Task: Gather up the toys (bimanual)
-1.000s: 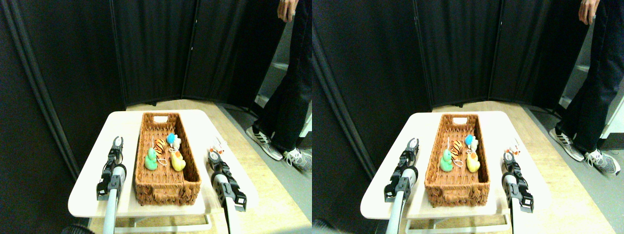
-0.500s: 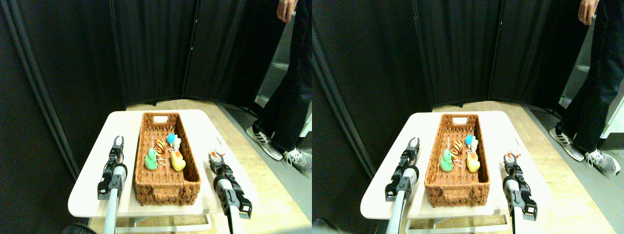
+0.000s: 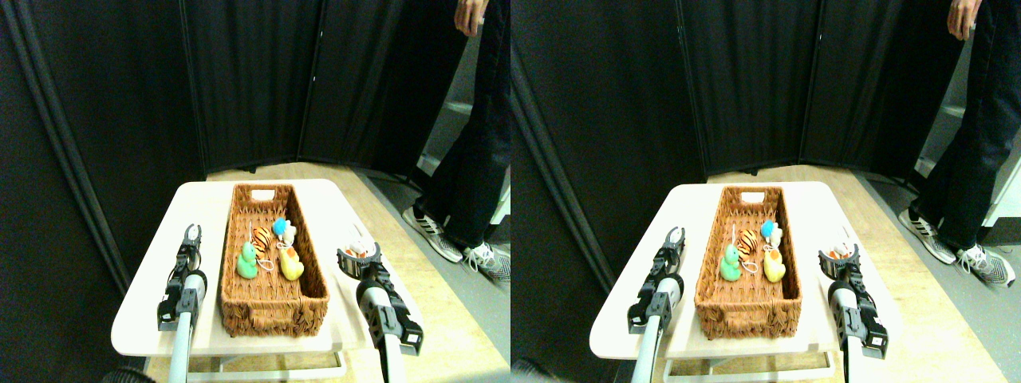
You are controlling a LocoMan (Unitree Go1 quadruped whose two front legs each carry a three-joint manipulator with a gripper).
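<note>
On the white table (image 3: 143,319) stands a long brown wicker basket (image 3: 271,307). Inside it lie several toys: a green one (image 3: 247,262), a striped tiger (image 3: 262,236), a blue one (image 3: 281,228) and a yellow duck (image 3: 290,263). A small white and orange toy (image 3: 361,246) lies on the table right of the basket. My right gripper (image 3: 356,254) is open, jaws spread wide just in front of that toy. Left of the basket, my left gripper (image 3: 191,233) points forward over the table, closed, with nothing in it.
A person in dark trousers (image 3: 471,152) and striped sneakers (image 3: 435,227) stands at the back right on the floor. Black folding screens (image 3: 255,80) close off the back and left. The table's right edge runs close beside my right arm.
My right gripper has spread its jaws wide around the near side of the white and orange toy, and its arm has shifted slightly right. The left arm has stayed put.
</note>
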